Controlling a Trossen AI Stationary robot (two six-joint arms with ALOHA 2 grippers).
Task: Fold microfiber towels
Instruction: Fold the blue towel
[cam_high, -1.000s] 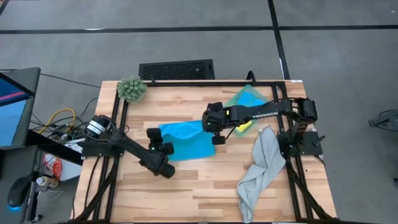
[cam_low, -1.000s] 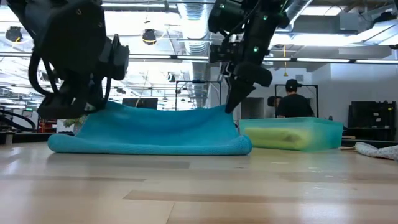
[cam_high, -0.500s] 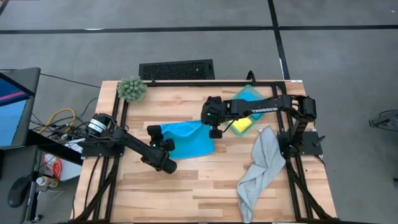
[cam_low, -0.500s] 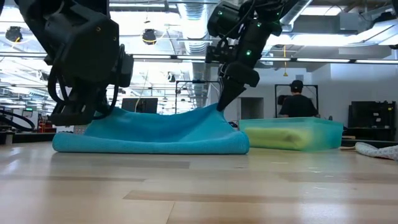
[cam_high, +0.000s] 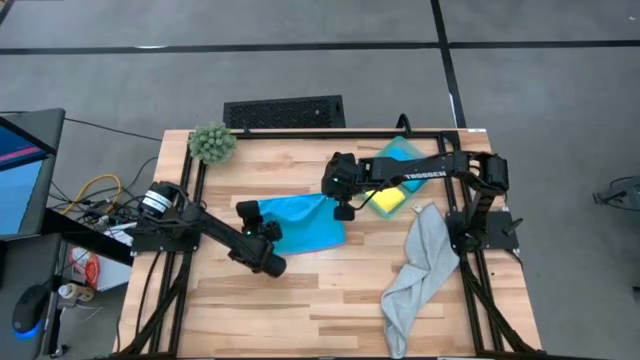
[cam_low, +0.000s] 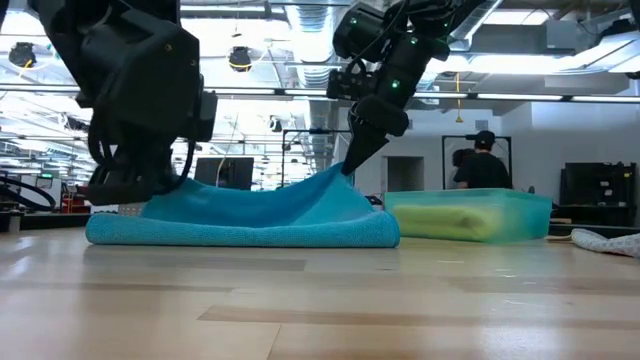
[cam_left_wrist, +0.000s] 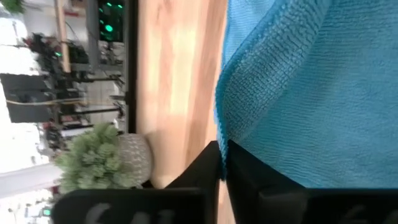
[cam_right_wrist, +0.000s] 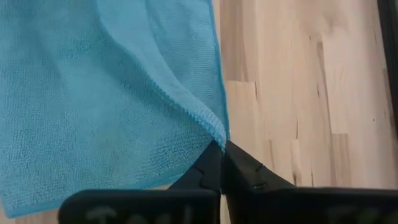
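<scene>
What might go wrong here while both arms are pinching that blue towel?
The right gripper holds only the very corner of the blue towel, so it might slip free. The left gripper also grips just an edge. Carrying the fold further may drag the towel toward the green bin close beside it.

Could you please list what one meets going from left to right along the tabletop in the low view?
Left tool → blue towel → right tool → green bin → grey towel's edge.
</scene>
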